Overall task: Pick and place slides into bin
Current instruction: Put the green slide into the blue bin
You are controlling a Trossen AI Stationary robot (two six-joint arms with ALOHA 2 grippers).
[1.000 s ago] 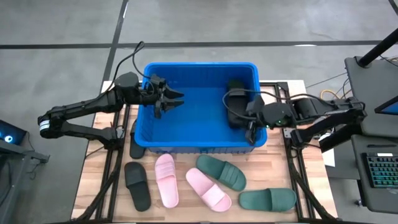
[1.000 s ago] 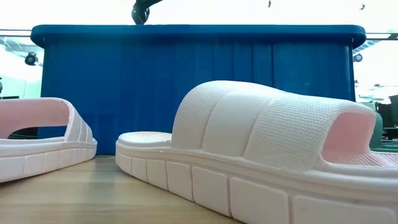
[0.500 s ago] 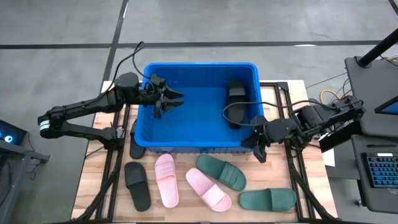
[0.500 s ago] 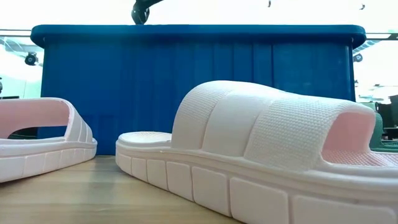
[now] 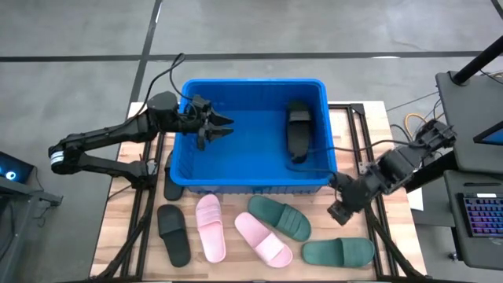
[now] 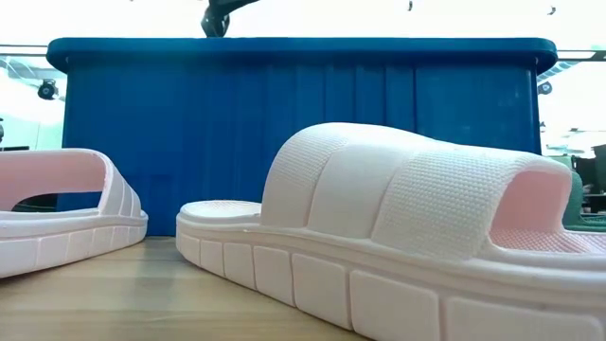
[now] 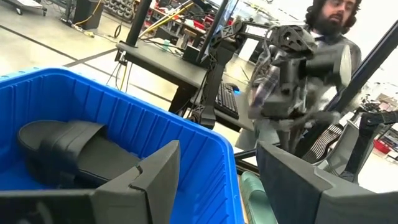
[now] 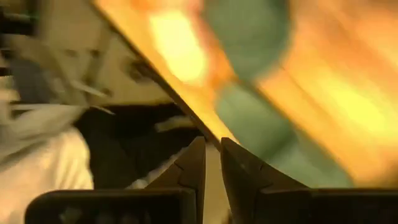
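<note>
The blue bin [image 5: 236, 161] stands mid-table; it also shows in the low view [image 6: 294, 123]. One black slide [image 5: 299, 130] lies on the bin's floor at its right side and shows in the left wrist view [image 7: 68, 149]. On the table near the front lie a black slide [image 5: 174, 233], two pink slides [image 5: 210, 226] [image 5: 263, 238] and two dark green slides [image 5: 280, 217] [image 5: 338, 251]. My left gripper [image 5: 218, 128] hangs open and empty over the bin's left part. My right gripper [image 5: 339, 212] is shut and empty, over the table just outside the bin's near right corner.
Another dark slide [image 5: 171, 185] lies half hidden by the bin's near left corner. In the low view the pink slides [image 6: 417, 218] [image 6: 66, 189] fill the foreground. A person [image 7: 311, 56] and desks stand beyond the table's right side.
My right gripper has drawn out of the bin, away from the black slide, toward the table's near right, and now hangs over the table by the green slides. The black slide stays on the bin's floor.
</note>
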